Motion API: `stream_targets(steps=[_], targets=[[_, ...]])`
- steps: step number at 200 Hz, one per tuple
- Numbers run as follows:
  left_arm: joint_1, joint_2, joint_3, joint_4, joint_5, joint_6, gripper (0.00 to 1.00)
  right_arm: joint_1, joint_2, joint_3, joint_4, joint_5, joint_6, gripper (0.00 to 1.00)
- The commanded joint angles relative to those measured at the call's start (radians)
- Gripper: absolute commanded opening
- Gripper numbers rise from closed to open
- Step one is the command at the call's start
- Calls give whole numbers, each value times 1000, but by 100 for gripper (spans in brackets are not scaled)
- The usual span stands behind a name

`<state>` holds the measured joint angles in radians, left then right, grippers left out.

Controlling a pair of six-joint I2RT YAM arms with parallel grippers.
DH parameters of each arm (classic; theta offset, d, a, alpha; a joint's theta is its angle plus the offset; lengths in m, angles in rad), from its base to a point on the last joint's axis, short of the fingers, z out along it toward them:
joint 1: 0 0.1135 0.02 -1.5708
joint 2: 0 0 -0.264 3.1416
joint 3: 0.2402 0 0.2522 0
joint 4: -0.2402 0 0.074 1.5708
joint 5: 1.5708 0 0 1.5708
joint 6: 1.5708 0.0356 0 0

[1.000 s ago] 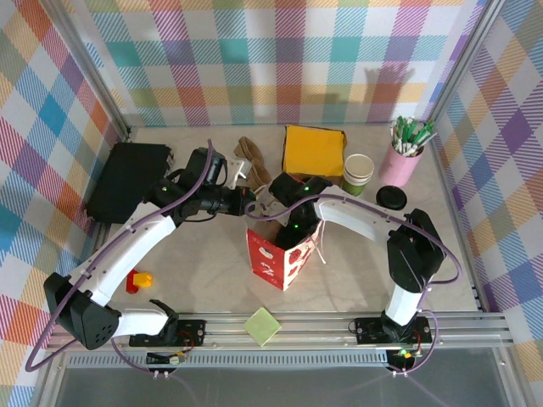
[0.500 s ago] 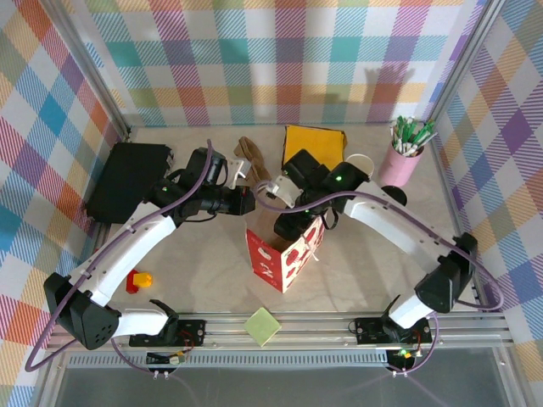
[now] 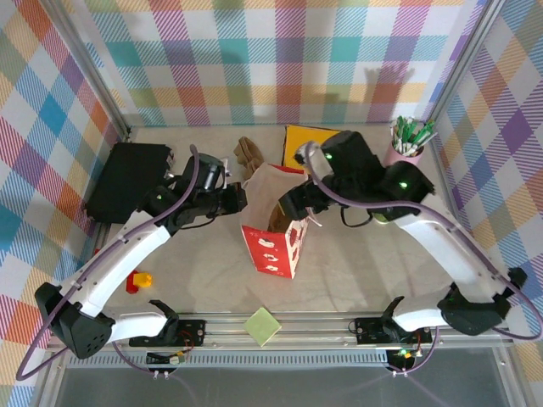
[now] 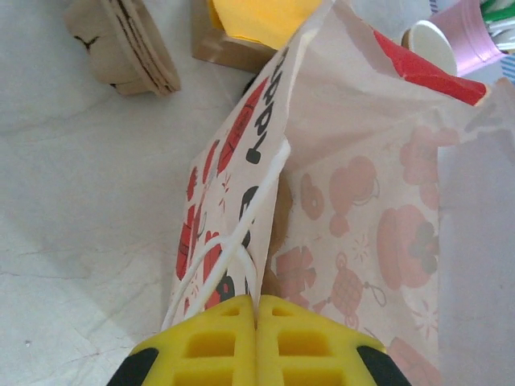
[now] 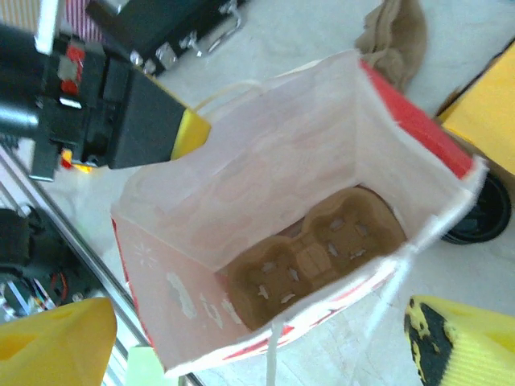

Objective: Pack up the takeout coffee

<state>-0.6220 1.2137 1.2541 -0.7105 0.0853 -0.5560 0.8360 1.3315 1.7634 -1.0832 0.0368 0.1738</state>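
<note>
**Left gripper** (image 4: 257, 304): closed. The yellow fingers (image 4: 209, 346) are pressed together on the white handle (image 4: 241, 241) at the rim of the paper bag (image 4: 362, 201), pinching the bag by that cord.

**Right gripper** (image 5: 257, 326): jaws wide apart and empty. It hangs above the bag's mouth, one yellow finger (image 5: 56, 342) to either side of the opening, touching nothing.

**Paper bag** (image 3: 273, 248): red with a printed pattern. It stands upright on the table (image 3: 356, 271) between the two arms, mouth open upward. A brown pulp cup tray (image 5: 322, 249) lies flat on its bottom, its sockets unfilled.

**Takeout coffee** (image 5: 484, 211): outside the bag, on the table just beside the bag's wall, on the side away from the left gripper. The bag's rim hides all but part of the round black lid. The lid faces up toward the wrist camera, so the long axis appears vertical; the cup body cannot be seen.

**Surroundings**: a yellow pad (image 5: 492, 104) lies just beyond the coffee. A pink cup of pens (image 3: 405, 146) stands at the far right and a black case (image 3: 127, 180) at the far left.
</note>
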Motion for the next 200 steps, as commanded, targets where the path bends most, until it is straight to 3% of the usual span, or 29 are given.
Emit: stream_targets(steps=[1, 11, 46, 75, 104, 166, 200], targets=[[-36, -35, -13, 3, -98, -109, 0, -16, -64, -11, -32, 97, 151, 93], [-46, -43, -9, -1, -119, -126, 1, -27, -94, -33, -30, 122, 171, 95], [-67, -57, 44, -42, -143, -140, 40, -100, -175, -102, -45, 134, 210, 96], [-67, -62, 107, -99, -188, -104, 63, -224, -236, -184, -53, 132, 228, 97], [-54, -38, 179, -130, -228, 17, 79, -358, -274, -279, -52, 138, 231, 97], [159, 36, 220, -23, 40, 303, 88, -495, -276, -428, 79, 179, 228, 99], [194, 23, 191, 19, 126, 357, 92, -504, -338, -500, 126, 202, 286, 99]])
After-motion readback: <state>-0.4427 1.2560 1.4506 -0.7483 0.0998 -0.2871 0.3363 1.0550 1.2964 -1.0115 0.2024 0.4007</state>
